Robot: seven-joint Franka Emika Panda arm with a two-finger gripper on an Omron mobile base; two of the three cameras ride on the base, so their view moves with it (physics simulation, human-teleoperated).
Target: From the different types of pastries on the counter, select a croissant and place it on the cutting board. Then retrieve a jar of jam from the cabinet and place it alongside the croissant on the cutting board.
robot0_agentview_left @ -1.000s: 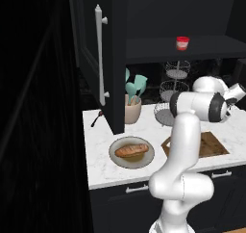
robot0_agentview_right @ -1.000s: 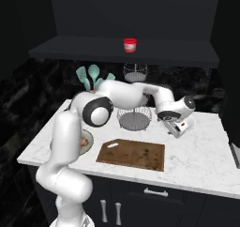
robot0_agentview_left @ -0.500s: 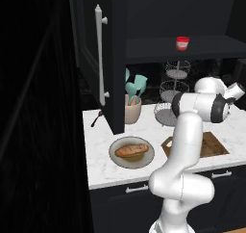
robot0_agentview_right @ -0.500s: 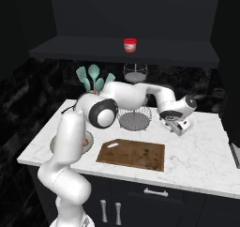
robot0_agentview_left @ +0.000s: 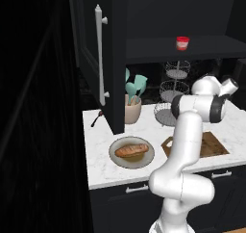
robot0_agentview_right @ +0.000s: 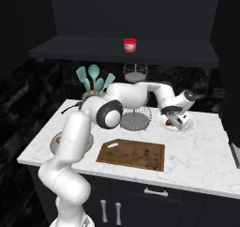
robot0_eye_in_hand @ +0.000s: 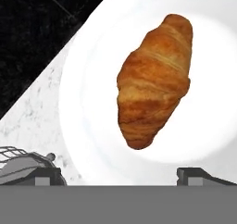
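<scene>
Hand view: fingers spread wide over croissant on white plate, wire basket beside.

Cutting board partly behind the arm; pincer fingertips in view.
</scene>
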